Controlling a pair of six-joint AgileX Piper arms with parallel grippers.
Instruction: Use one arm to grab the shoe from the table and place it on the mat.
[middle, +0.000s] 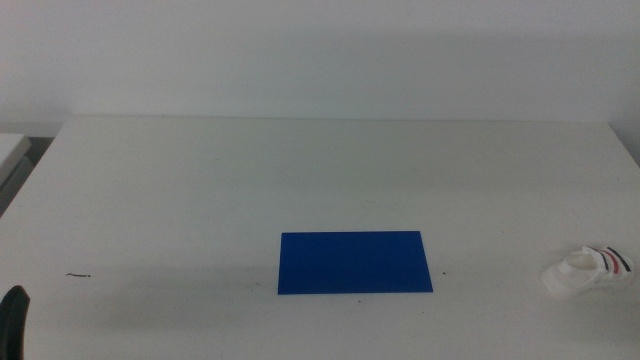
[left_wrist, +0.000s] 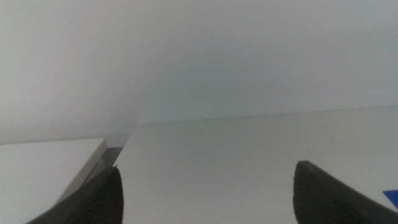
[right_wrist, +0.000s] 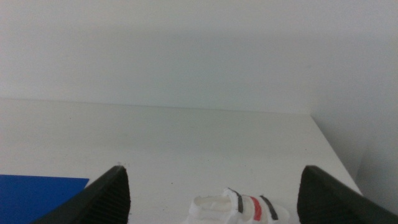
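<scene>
Looking down from the middle view, I take the deep-blue mat (middle: 355, 263) as my landmark: a flat rectangle lying on the white table (middle: 300, 170), nothing on top of it. The white sneaker (middle: 588, 271) sits on the table well to the right of the mat, close to the table's right edge, clear of the mat and not touching it. Its black and red side stripes face away from the mat; the shoe opening shows as a pale ring.

The left gripper (middle: 14, 320) shows only as a dark sliver far left of the mat, at the lower corner of the middle view. In its own wrist view, the left gripper (left_wrist: 205, 193) has its two dark jaws spread wide with bare table between them and a sliver of mat at the edge. Released, holding nothing.

The right gripper (right_wrist: 214, 199) is out of the middle view. Its wrist view shows jaws parted wide, the sneaker (right_wrist: 239, 208) lying between them on the table, untouched. The mat (right_wrist: 40, 196) is beside it, apart from the shoe.
</scene>
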